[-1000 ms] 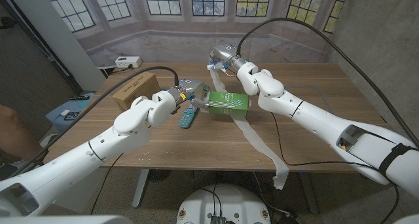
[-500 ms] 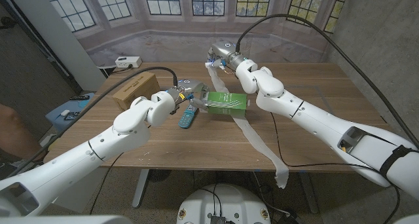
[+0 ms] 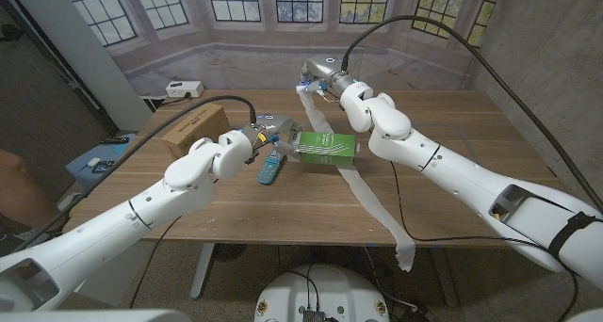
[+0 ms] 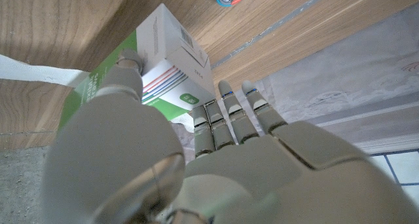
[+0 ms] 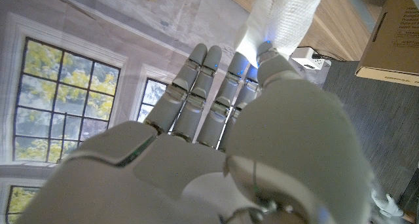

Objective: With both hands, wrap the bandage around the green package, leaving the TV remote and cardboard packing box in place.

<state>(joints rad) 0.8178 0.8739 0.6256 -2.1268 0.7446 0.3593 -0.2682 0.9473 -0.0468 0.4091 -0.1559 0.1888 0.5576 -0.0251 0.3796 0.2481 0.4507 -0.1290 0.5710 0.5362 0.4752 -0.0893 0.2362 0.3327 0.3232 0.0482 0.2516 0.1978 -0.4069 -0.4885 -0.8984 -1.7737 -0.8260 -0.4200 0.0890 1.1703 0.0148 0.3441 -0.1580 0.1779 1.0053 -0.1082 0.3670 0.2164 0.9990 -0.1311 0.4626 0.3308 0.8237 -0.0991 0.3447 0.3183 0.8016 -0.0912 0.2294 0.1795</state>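
Green package (image 3: pixel 326 149) is held up on its side above the middle of the wooden table (image 3: pixel 462 124), and your left hand (image 3: pixel 268 134) grips its end, thumb pressed on the green face. Your right hand (image 3: pixel 314 80) is raised toward the table's far edge, pinching the white bandage (image 3: pixel 372 204) between thumb and fingers. From there the strip runs down behind the package, comes out beneath it and trails across the wood and over the near edge. The TV remote (image 3: pixel 269 168) lies just beside the package, and the cardboard packing box (image 3: pixel 193 127) sits toward the table's far left corner.
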